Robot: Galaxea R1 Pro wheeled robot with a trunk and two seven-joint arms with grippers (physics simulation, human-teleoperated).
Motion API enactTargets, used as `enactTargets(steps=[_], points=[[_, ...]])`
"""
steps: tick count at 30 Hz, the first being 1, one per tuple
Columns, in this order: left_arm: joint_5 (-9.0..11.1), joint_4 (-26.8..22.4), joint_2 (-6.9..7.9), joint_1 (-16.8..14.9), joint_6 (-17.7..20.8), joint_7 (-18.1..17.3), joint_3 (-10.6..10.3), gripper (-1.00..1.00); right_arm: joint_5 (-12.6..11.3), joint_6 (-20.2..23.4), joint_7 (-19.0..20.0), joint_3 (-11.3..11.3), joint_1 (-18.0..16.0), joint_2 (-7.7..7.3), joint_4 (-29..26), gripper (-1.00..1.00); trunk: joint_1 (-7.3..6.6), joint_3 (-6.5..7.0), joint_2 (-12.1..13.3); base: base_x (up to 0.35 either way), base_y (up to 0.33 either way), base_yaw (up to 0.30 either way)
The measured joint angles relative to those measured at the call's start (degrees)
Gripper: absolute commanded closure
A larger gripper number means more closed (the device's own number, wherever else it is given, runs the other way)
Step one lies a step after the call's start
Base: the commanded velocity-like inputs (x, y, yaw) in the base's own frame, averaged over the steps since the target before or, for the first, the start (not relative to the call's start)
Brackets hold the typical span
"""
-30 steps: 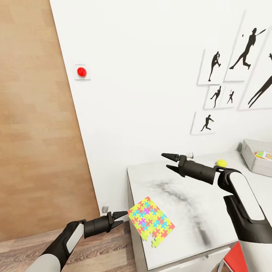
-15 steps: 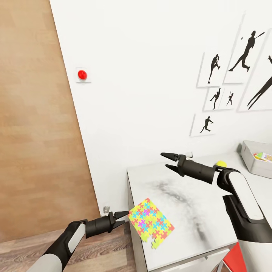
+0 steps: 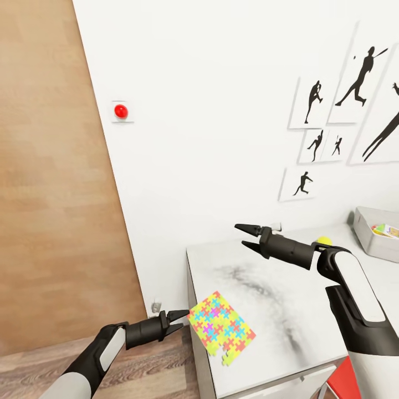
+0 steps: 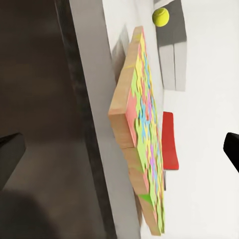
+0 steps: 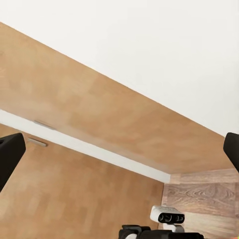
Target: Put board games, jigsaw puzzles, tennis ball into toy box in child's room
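Observation:
A jigsaw puzzle [image 3: 221,330] of bright interlocking pieces lies near the front left corner of the pale table [image 3: 288,288], one corner reaching the table's left edge. My left gripper [image 3: 180,320] is open beside that corner, level with the tabletop. In the left wrist view the jigsaw puzzle [image 4: 142,129] shows edge-on between the spread fingers. My right gripper [image 3: 247,235] hovers open above the back of the table with nothing in it. The tennis ball [image 3: 323,241] rests behind the right forearm. The grey toy box [image 3: 370,233] stands at the far right with a printed board game [image 3: 387,229] inside.
A white wall with black silhouette pictures [image 3: 343,111] runs behind the table. A wooden door [image 3: 50,194] and a red button [image 3: 121,111] are on the left. Something red [image 3: 346,379] sits below the table's front edge. Wood floor lies under my left arm.
The view rose very slightly. Both arms and the puzzle have held their places on and around the table.

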Motion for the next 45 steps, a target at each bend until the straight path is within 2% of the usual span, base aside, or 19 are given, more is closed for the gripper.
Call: enactTargets(steps=[10,45], points=[[-0.03,0.0,0.0,0.0,-0.09,0.0,-0.01,-1.0,0.0,-0.01,0.0,0.0,-0.03,0.0,0.0,-1.0,0.0,0.0,0.0,0.104,0.0,0.0],[-0.03,0.0,0.0,0.0,-0.14,0.0,-0.01,-1.0,0.0,-0.03,-0.07,0.0,0.02,0.0,0.0,-1.0,0.0,0.0,0.0,0.0,-0.023,0.0]])
